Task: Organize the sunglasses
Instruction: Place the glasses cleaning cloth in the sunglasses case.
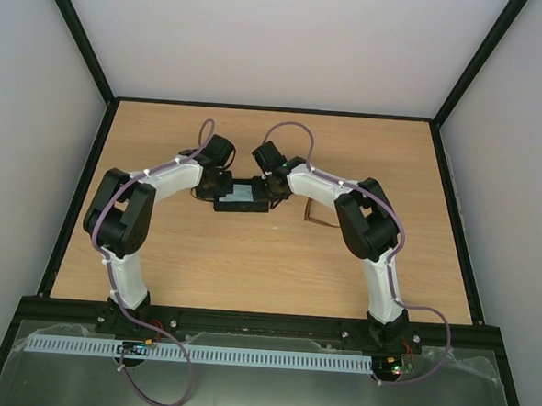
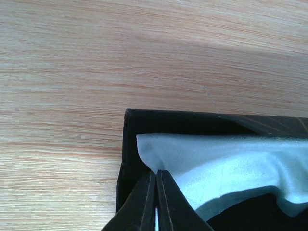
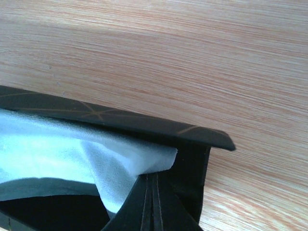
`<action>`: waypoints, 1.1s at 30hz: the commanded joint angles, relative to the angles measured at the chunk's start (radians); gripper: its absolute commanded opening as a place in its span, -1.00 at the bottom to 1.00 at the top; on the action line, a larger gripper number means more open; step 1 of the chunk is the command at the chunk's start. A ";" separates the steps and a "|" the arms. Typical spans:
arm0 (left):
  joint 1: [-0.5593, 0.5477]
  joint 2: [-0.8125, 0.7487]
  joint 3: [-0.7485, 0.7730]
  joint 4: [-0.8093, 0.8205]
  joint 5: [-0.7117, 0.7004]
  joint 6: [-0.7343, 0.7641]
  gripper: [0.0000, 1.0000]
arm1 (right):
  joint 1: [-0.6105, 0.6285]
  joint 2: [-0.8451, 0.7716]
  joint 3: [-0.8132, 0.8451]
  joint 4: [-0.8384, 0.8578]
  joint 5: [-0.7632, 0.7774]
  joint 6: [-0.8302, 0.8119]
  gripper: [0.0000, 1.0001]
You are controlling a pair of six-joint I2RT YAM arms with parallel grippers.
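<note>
Sunglasses [image 1: 318, 215] are down on the wooden table [image 1: 248, 275], just right of the black case [image 1: 225, 206] and partly tucked under the right arm, thin brown frame showing, nothing touching them! All the action is at the middle of the table, where the case lies open with the light blue cloth [image 1: 242, 194] draped across it. Both arms reach in from either side and meet over it.

Left gripper [image 1: 222, 183] is at the case's left end. From its wrist camera the gripper [image 2: 157, 174] has its black fingers [image 2: 139, 202] pressed tight together right at the cloth [image 2: 216, 163], a pale sliver showing between them, so it has the cloth's edge nipped just inside the case's wall [image 2: 192, 120].

Right gripper [image 1: 270, 186] is at the right end. Up close, that gripper [image 3: 153, 177] is also squeezed fully closed, tips sitting against the corner of the cloth [image 3: 48, 144] beneath the case's raised edge [image 3: 120, 122]. Whether it actually has fabric pinched, I cannot tell from here.
</note>
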 commanded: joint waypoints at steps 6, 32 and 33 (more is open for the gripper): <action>0.007 -0.030 0.003 -0.036 -0.020 0.015 -0.96 | 0.005 -0.023 -0.004 -0.064 0.039 -0.016 -0.97; 0.000 -0.002 -0.054 -0.007 0.008 0.013 -0.96 | 0.007 -0.005 0.033 -0.093 0.053 -0.023 -0.97; 0.000 0.000 -0.054 -0.006 0.008 0.014 -0.96 | 0.008 -0.004 0.032 -0.092 0.054 -0.023 -0.97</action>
